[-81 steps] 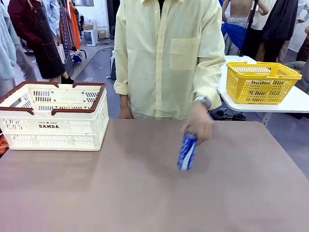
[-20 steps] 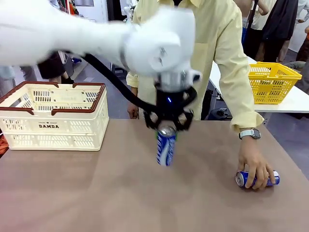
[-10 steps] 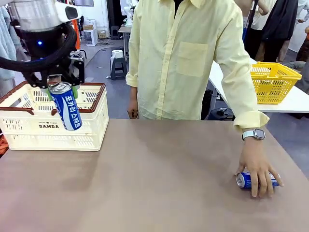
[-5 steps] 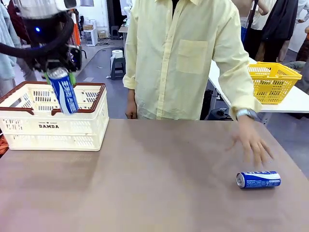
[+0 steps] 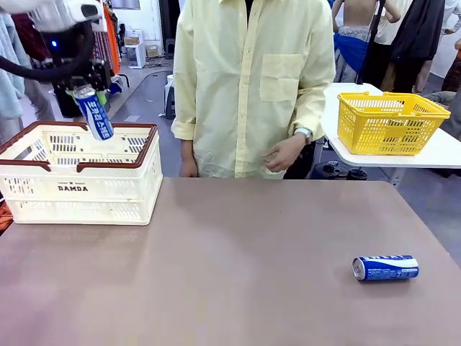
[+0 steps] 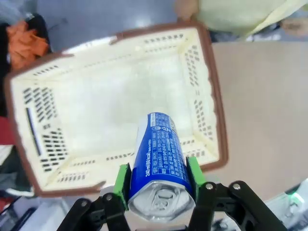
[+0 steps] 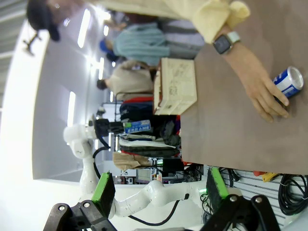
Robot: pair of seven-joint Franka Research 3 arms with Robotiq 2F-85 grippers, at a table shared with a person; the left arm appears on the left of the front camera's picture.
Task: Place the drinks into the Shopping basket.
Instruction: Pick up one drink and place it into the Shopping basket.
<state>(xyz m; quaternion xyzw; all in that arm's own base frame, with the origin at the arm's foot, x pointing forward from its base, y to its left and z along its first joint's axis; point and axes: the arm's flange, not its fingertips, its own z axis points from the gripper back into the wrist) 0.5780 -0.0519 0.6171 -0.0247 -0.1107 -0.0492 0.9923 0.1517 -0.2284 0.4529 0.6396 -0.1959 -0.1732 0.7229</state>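
Over the far-left cream slotted Shopping basket [image 5: 79, 191] marked "DAMDA", left gripper [image 6: 159, 178] clamped a blue aluminium can [image 6: 161, 149], white lettering; right gripper [image 7: 159, 186] gaped wide, empty.

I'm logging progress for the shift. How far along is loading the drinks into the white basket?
Done: nothing yet; the floor of the Shopping basket is bare. In hand: the left gripper, shut on a blue can, holds it above the basket. Left: release it, then fetch the second blue can lying on its side on the table.
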